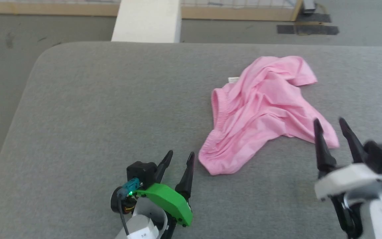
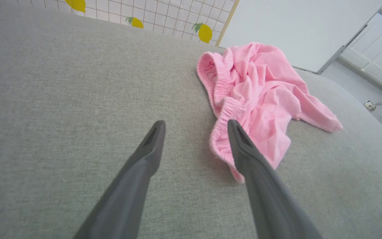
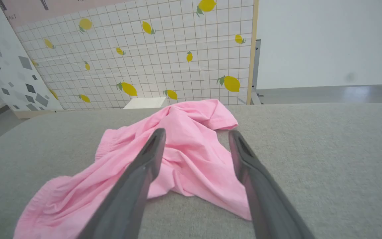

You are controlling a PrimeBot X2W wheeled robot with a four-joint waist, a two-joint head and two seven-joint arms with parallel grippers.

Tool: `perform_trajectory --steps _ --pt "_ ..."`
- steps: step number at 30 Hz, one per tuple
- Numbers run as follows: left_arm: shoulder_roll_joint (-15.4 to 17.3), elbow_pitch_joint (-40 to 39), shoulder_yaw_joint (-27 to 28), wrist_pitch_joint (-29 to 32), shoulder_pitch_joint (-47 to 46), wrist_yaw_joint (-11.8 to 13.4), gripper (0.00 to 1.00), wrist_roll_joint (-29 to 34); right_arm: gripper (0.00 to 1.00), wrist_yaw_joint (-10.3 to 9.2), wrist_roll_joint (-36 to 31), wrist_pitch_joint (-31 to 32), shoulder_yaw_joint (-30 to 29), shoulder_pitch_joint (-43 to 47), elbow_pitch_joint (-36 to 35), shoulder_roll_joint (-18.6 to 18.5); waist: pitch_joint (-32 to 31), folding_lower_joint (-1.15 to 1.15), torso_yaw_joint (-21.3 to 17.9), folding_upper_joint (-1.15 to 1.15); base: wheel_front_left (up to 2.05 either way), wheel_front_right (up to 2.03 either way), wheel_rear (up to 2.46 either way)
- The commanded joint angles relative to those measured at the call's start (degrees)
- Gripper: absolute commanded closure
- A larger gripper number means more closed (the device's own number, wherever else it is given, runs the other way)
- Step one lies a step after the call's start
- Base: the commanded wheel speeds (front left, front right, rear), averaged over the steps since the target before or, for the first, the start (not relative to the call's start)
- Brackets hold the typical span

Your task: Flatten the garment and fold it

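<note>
My left pincer point(image 1: 181, 152) at bottom centre and right pincer point(image 1: 329, 119) at lower right stand spread, empty; crumpled garment point(image 1: 260, 106) lies right of centre.

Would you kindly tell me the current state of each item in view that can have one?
garment: crumpled, unfolded, lying on the grey table.
left tool: open, empty, beside the garment.
right tool: open, empty, by the garment's near corner.
</note>
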Motion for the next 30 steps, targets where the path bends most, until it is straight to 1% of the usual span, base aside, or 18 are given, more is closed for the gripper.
perform_trajectory --steps 1,4,7,12,17,22,27,30 --pt "-0.08 0.45 -0.12 1.32 0.59 1.08 0.0 -1.07 0.0 -0.09 -0.42 -0.42 -1.13 2.47 -1.96 0.41 -2.55 0.0 -4.08 0.0 0.0 0.0 0.0" --pt "-0.08 1.02 -0.07 4.37 0.34 3.11 0.0 -2.31 0.0 -0.09 -1.01 0.19 -2.58 6.38 -4.89 0.89 -2.67 0.0 -6.06 0.0 0.0 0.0 0.0" --pt "-0.06 1.07 0.27 7.2 -0.02 4.81 0.0 -3.09 0.0 -0.09 0.52 0.78 -2.84 8.39 -6.1 0.98 -2.41 0.0 -7.8 0.0 0.0 0.0 0.0" --pt "0.49 0.67 0.95 12.61 -0.02 7.04 0.0 -4.51 0.0 -0.09 2.65 1.02 -2.26 9.21 -6.91 1.0 -2.05 0.0 -10.0 0.0 0.0 0.0 0.0" --pt "1.51 -0.73 0.43 20.24 0.65 9.43 0.0 -5.55 0.0 -0.09 3.74 0.8 -1.8 9.27 -7.01 1.01 -1.45 0.0 -11.2 0.0 0.0 0.0 0.0" --pt "2.32 -3.6 -0.25 22.86 1.05 9.73 0.0 -5.78 0.0 -0.09 4.6 0.54 -1.15 9.1 -6.51 1.01 -0.68 0.0 -11.48 0.0 0.0 0.0 0.0" --pt "2.97 -4.5 -2.38 24.7 0.88 8.33 0.0 -5.34 0.0 -0.09 5.0 0.51 -0.5 8.58 -6.2 1.01 -0.06 0.0 -11.46 0.0 0.0 0.0 0.0" --pt "3.16 -4.16 -3.49 24.55 0.58 7.14 0.0 -4.98 0.0 -0.09 5.1 0.53 -0.38 8.29 -6.04 1.01 0.17 0.0 -11.4 0.0 0.0 0.0 0.0"
